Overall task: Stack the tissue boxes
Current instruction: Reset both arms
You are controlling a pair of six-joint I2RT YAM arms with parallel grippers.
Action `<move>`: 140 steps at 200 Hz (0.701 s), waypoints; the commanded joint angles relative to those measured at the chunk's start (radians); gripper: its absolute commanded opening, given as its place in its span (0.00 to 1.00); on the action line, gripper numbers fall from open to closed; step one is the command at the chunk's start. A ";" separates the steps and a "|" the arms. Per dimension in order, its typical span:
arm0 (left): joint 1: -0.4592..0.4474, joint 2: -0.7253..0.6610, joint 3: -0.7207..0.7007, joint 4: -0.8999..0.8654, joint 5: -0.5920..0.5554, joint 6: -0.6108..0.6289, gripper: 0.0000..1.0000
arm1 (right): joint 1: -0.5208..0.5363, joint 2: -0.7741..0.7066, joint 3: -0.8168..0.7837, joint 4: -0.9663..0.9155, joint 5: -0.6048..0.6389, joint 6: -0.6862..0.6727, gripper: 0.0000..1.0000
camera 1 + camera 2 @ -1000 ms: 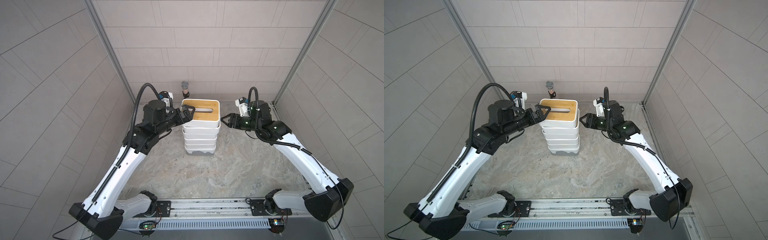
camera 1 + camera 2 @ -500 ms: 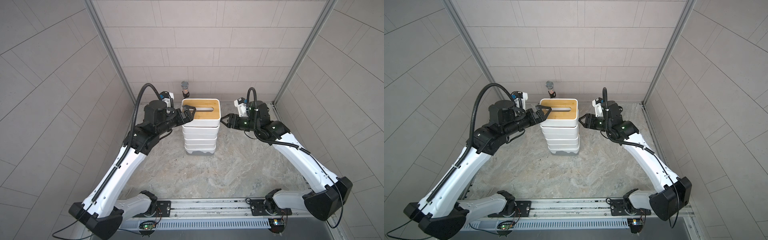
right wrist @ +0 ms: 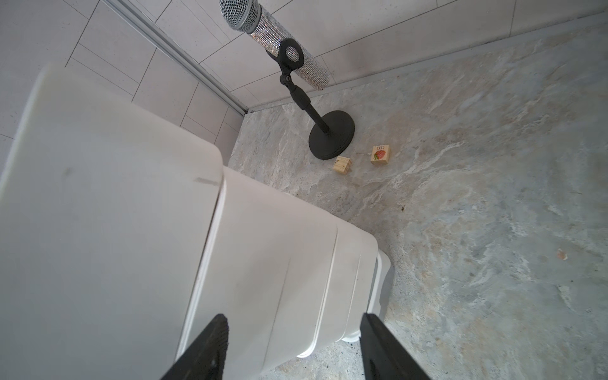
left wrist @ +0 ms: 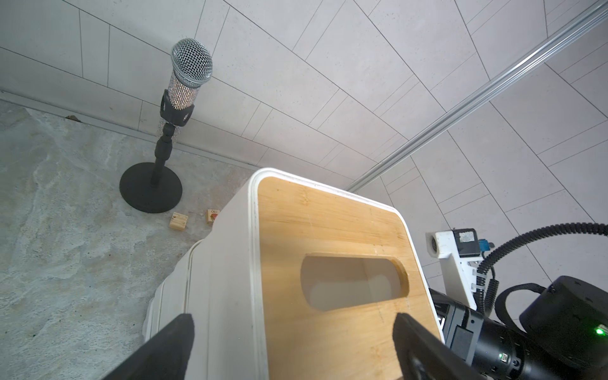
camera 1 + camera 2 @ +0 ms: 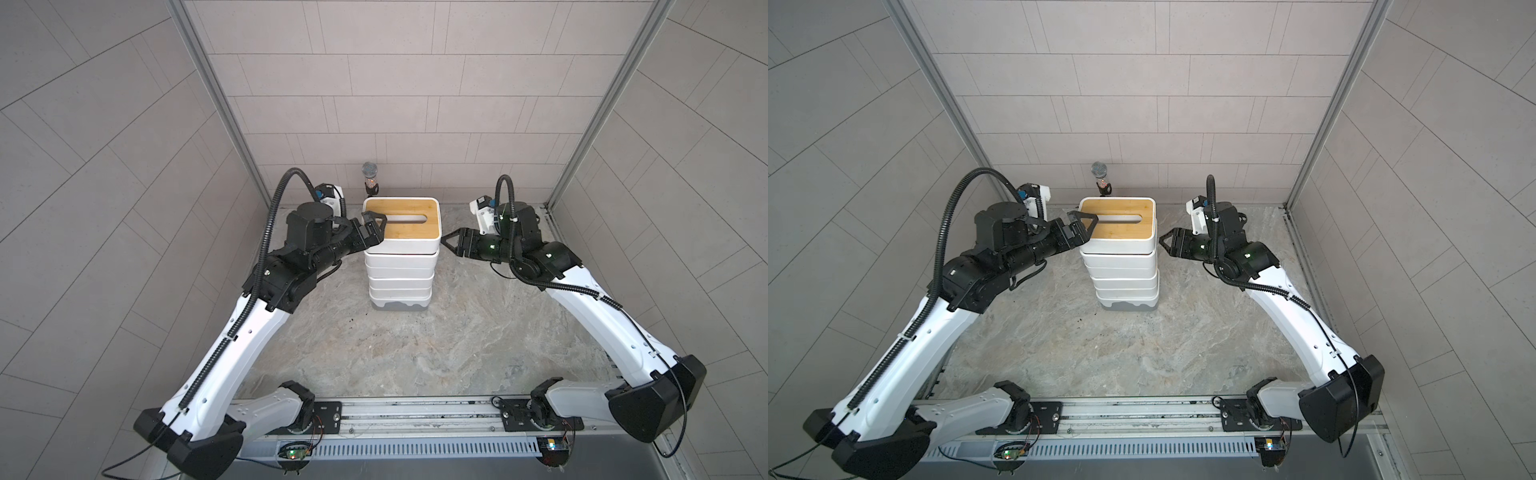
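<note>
Beside tissue boxes (image 5: 401, 266), left fingers (image 5: 376, 228) spread astride top edge, right fingers (image 5: 451, 237) released, clear.

L arm (image 5: 253, 345) and R arm (image 5: 615, 340) are made w/ white long links and black joint housings. Black corrugated conduit (image 5: 270, 216) is run along each. White cam mounts (image 5: 482, 212) are fitted at the wrists. Green LEDs (image 5: 491, 247) are lit on the R arm. Fingers (image 4: 424, 348) are black, w/ cut-outs. Bases are bolted on black plates (image 5: 328, 415) to a grey rail (image 5: 415, 415).
</note>
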 commanded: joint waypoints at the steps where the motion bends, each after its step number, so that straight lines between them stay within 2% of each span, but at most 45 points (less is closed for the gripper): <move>1: 0.006 -0.022 0.040 -0.016 -0.022 0.026 1.00 | -0.024 -0.047 0.028 -0.029 0.014 -0.030 0.68; 18: 0.022 -0.035 0.076 -0.048 -0.041 0.054 1.00 | -0.080 -0.068 0.016 -0.038 0.006 -0.042 0.69; 34: 0.072 -0.048 0.142 -0.137 -0.071 0.093 1.00 | -0.141 -0.104 -0.004 -0.046 0.041 -0.059 0.73; 56: 0.173 -0.091 0.166 -0.205 -0.089 0.111 1.00 | -0.209 -0.163 -0.076 -0.043 0.154 -0.092 0.79; 70: 0.215 -0.125 0.142 -0.259 -0.177 0.140 1.00 | -0.244 -0.198 -0.147 -0.020 0.243 -0.114 0.83; 87: 0.272 -0.169 0.018 -0.278 -0.305 0.144 1.00 | -0.297 -0.242 -0.271 0.045 0.366 -0.131 0.87; 101: 0.352 -0.205 -0.110 -0.243 -0.324 0.127 1.00 | -0.339 -0.270 -0.389 0.133 0.443 -0.137 0.90; 123: 0.478 -0.227 -0.344 -0.091 -0.329 0.106 1.00 | -0.369 -0.278 -0.557 0.302 0.578 -0.157 0.95; 140: 0.547 -0.187 -0.519 0.058 -0.387 0.113 1.00 | -0.386 -0.225 -0.637 0.411 0.652 -0.202 0.98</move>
